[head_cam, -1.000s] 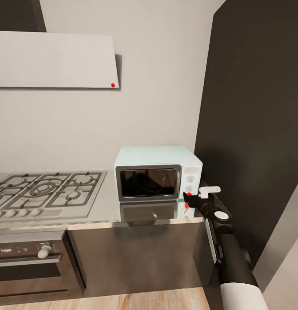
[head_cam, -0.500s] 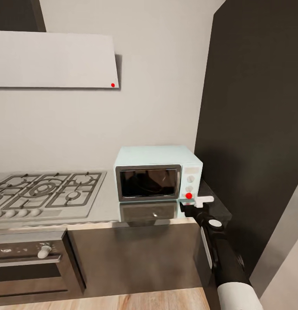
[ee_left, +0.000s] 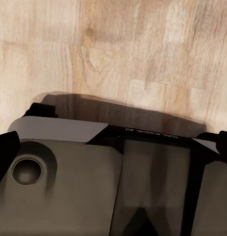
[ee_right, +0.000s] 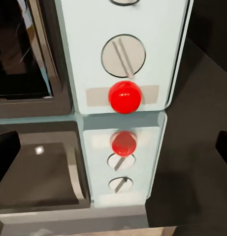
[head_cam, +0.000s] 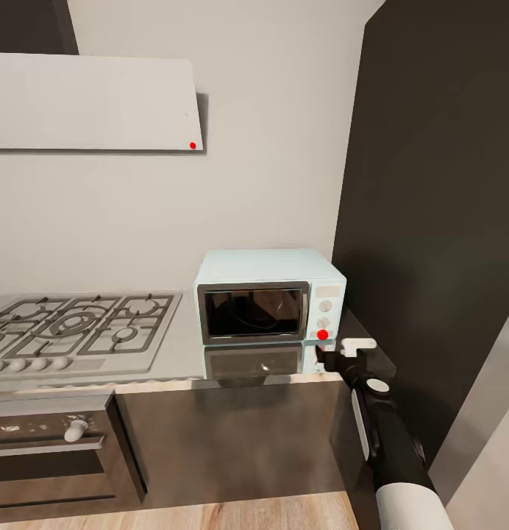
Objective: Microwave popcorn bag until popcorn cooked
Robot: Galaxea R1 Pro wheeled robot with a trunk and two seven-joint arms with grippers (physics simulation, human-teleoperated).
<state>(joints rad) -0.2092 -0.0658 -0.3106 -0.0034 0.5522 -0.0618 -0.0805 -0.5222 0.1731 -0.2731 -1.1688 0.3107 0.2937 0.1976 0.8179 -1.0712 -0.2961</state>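
The mint-blue microwave (head_cam: 269,293) stands on the grey countertop (head_cam: 184,352) with its dark glass door shut. My right gripper (head_cam: 337,352) hovers just in front of and below the side panel. In the right wrist view it is open (ee_right: 113,147), with the fingertips (ee_right: 5,153) far apart at the picture's edges. The red dot (ee_right: 124,96) and a round knob (ee_right: 123,55) lie ahead of it, both mirrored in the glossy slab. The popcorn bag and popcorn are out of view. My left gripper (ee_left: 113,147) is open, hanging over the robot's base and the wood floor.
A gas hob (head_cam: 74,327) lies left of the microwave, with a built-in oven (head_cam: 52,445) below it. A tall dark cabinet (head_cam: 438,221) rises close on the right. A white hood (head_cam: 93,103) hangs on the wall above.
My right gripper has dropped and drawn back from the panel, uncovering the red dot it was touching a second ago. Since half a second ago it has shifted slightly right.
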